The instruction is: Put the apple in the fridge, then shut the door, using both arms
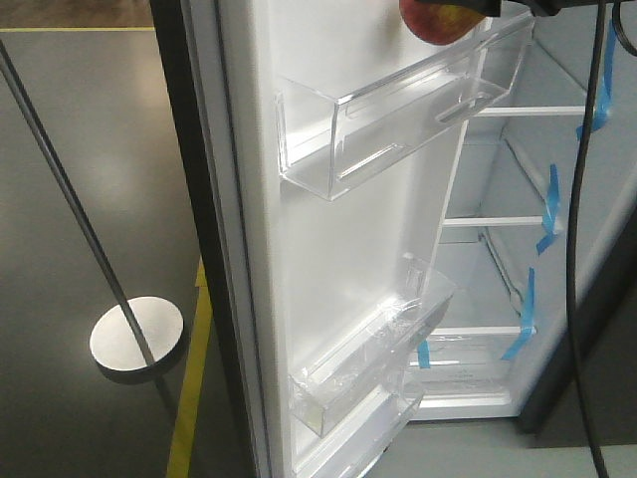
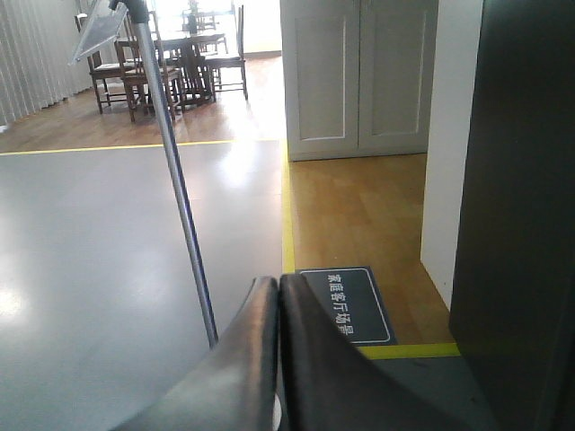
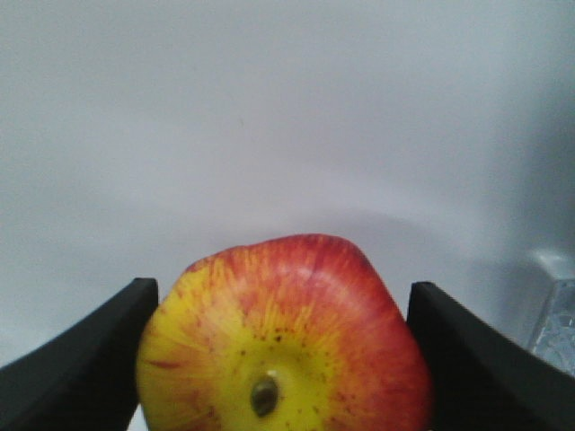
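The apple (image 3: 287, 341), red with a yellow dimpled end, sits between the black fingers of my right gripper (image 3: 283, 289), which is shut on it, with a white surface behind. In the front view the apple (image 1: 438, 20) hangs at the top edge, just above the upper clear bin (image 1: 398, 119) of the open door (image 1: 348, 249). The fridge (image 1: 498, 209) stands open to the right, white inside, with shelves and blue tape strips (image 1: 549, 209). My left gripper (image 2: 278, 282) is shut on nothing, low beside the fridge's dark outer side (image 2: 521, 224).
A metal pole on a round base (image 1: 136, 337) stands on the grey floor left of the door, the same pole (image 2: 184, 206) showing in the left wrist view. A yellow floor line (image 1: 194, 388) runs past the door. A black cable (image 1: 577, 249) hangs across the fridge opening. A lower door bin (image 1: 378, 349) juts out.
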You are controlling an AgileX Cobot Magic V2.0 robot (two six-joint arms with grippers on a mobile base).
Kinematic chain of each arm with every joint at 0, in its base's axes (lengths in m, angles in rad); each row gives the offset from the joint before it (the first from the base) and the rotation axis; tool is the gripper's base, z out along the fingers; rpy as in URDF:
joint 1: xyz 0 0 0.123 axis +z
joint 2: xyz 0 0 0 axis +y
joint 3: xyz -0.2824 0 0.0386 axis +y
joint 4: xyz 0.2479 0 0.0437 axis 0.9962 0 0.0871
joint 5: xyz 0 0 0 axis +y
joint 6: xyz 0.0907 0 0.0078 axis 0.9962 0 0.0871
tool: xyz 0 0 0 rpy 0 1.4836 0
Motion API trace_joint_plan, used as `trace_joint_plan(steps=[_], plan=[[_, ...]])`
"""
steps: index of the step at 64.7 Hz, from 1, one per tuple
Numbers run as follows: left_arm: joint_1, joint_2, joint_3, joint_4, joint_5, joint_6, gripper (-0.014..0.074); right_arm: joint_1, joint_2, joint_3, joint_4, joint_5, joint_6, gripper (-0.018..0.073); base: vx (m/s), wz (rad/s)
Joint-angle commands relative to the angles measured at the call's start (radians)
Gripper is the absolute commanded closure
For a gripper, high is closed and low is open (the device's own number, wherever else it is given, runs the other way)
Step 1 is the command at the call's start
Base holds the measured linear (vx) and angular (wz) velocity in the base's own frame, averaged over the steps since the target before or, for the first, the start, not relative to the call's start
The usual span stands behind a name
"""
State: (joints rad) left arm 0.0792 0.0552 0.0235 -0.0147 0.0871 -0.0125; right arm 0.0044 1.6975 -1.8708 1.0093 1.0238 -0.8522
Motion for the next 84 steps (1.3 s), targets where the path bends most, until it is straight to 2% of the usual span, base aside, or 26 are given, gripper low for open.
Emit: trace_joint_plan(steps=[1, 16, 23, 41, 48, 59, 76, 84], plan=[[-0.008, 0.008, -0.022, -0.001, -0.068, -0.008, 0.0603, -0.003, -0.042, -0.035, 0.06, -0.053, -0.012, 0.0223, 0.0, 0.0], [-0.008, 0.008, -0.022, -0.001, -0.068, -0.008, 0.0603, -0.003, -0.042, -0.035, 0.053, -0.078, -0.011, -0.0008, 0.0, 0.0], [-0.008, 0.008, -0.022, -0.001, -0.068, -0.008, 0.0603, -0.003, -0.042, -0.035, 0.053, -0.081, -0.011, -0.008, 0.0, 0.0], [-0.008, 0.008, -0.022, -0.001, -0.068, -0.008, 0.0603, -0.003, -0.045, -0.035, 0.08, -0.093, -0.011, -0.0071, 0.0, 0.0], [-0.008, 0.008, -0.022, -0.001, -0.068, -0.008, 0.0603, -0.004, -0.066, -0.035, 0.115, -0.092, -0.011, -0.0033, 0.0, 0.0], [-0.008, 0.008, -0.022, -0.001, -0.068, -0.008, 0.0603, -0.004, -0.136, -0.035, 0.125, -0.087, -0.012, 0.0111, 0.0, 0.0], [-0.008, 0.008, -0.022, -0.001, -0.068, -0.008, 0.0603, -0.004, -0.253, -0.035, 0.12, -0.041, -0.014, 0.0578, 0.0, 0.0], [-0.008, 0.008, -0.022, -0.001, -0.068, -0.008, 0.0603, -0.004, -0.302, -0.035, 0.12, -0.022, -0.013, 0.0568, 0.0, 0.0]])
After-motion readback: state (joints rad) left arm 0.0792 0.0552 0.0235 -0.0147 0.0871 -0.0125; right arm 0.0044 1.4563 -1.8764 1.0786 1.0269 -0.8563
